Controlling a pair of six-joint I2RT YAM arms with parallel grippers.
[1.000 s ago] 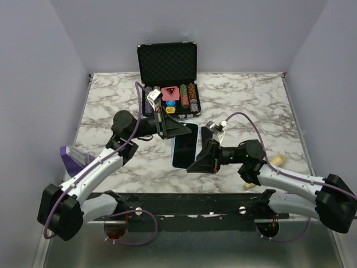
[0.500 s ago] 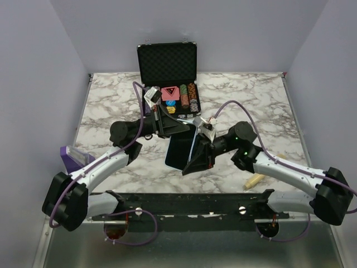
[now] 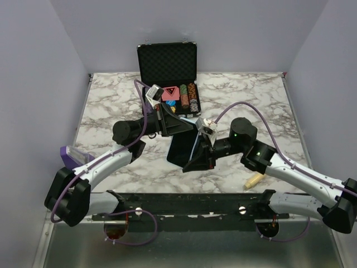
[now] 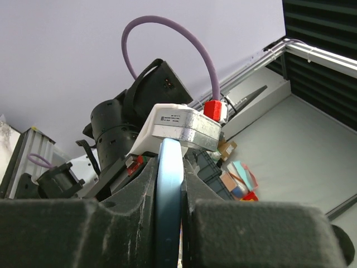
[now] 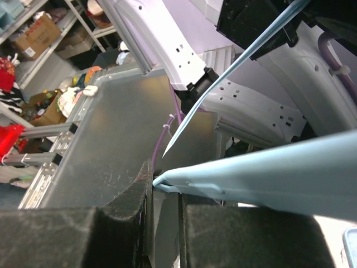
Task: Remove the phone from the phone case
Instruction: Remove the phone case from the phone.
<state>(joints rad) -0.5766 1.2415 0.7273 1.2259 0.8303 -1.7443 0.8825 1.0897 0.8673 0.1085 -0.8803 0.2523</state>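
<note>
The phone point(image 3: 181, 149), dark screen up, sits in a light blue phone case point(image 3: 195, 142) and is held tilted above the marble table between both grippers. My left gripper point(image 3: 177, 127) is shut on its far end. In the left wrist view the blue edge of the phone point(image 4: 169, 167) is clamped between the fingers of the left gripper point(image 4: 169, 190). My right gripper point(image 3: 199, 157) is shut on the near right edge. In the right wrist view the right gripper point(image 5: 164, 195) pinches the lip of the light blue case point(image 5: 262, 173).
An open black chip case point(image 3: 167, 64) with coloured chips point(image 3: 183, 96) stands behind the grippers. A purple object point(image 3: 71, 156) lies at the left edge of the table. A pale yellow stick point(image 3: 254, 180) lies at the near right. A black rail point(image 3: 189, 202) runs along the front.
Both grippers still hold the phone off the table and have tilted it. The right gripper has turned, and the phone is about where it was.
</note>
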